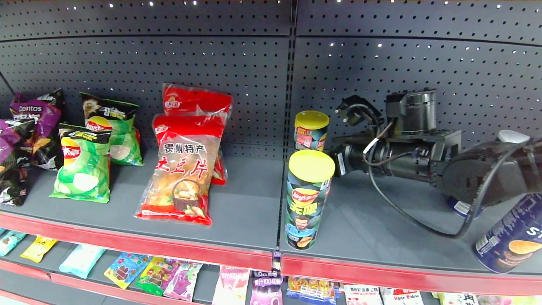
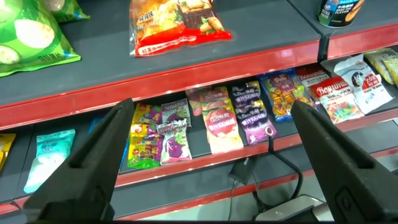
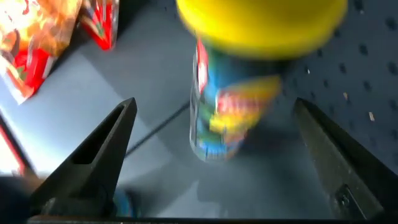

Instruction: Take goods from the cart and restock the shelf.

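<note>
Two yellow-lidded chip cans stand on the grey shelf: a front can near the red edge and a back can by the pegboard. My right arm lies over the shelf from the right, and its gripper sits just right of the two cans. In the right wrist view the right gripper is open, and a yellow-lidded can stands a little beyond its fingertips, between their lines. My left gripper is open and empty, in front of the lower shelf tiers.
Red snack bags and green chip bags fill the shelf's left half, with purple bags at the far left. A dark blue can leans at the right edge. Candy packs lie on the tier below.
</note>
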Motion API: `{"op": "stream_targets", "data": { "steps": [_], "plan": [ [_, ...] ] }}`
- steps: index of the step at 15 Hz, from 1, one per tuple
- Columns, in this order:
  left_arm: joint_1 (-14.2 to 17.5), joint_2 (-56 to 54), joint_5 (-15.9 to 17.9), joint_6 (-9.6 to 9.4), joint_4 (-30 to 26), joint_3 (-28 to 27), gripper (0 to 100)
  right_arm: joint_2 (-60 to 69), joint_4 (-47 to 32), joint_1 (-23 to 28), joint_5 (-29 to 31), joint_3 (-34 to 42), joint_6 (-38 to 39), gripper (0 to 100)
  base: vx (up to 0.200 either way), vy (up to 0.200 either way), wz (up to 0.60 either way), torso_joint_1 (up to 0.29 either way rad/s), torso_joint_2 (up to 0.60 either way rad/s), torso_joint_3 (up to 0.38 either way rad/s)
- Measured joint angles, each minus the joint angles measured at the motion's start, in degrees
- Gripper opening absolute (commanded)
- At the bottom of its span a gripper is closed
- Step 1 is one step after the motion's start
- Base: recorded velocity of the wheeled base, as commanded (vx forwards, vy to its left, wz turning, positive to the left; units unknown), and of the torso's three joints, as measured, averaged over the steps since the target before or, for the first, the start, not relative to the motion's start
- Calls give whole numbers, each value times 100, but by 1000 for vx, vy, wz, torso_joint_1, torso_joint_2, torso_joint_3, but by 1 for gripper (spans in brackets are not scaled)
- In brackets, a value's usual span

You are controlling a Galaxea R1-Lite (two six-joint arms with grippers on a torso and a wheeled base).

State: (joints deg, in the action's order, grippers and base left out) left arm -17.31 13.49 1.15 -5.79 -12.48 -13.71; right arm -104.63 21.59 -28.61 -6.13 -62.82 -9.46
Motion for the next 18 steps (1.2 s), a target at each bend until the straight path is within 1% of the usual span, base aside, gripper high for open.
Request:
{"op": "stream_targets", "data": {
  "steps": [4, 9, 11, 13, 15, 18],
  "plan": [
    [0, 194, 35, 5, 6, -17, 100, 577, 0, 39, 524, 605, 104, 100, 0, 0, 0, 0, 0, 0],
    [-11, 466, 169, 7, 20, -84, 100, 1095, -24, 100, 1163, 1051, 284, 100, 0, 0, 0, 0, 0, 0],
    [-10, 618, 200, 7, 20, -148, 100, 1428, -35, 98, 1278, 1434, 289, 100, 0, 0, 0, 0, 0, 0],
    [-10, 894, 211, 7, 66, -249, 100, 1888, -51, 87, 1324, 2013, 290, 100, 0, 0, 0, 0, 0, 0],
    [-7, 1243, 216, 24, 346, -325, 100, 2387, -62, 87, 1381, 2572, 289, 100, 0, 0, 0, 0, 0, 0],
    [-10, 2159, 213, 180, 1213, -360, 100, 3270, -62, 98, 1403, 3226, 328, 100, 0, 0, 0, 0, 0, 0]
  ]
}}
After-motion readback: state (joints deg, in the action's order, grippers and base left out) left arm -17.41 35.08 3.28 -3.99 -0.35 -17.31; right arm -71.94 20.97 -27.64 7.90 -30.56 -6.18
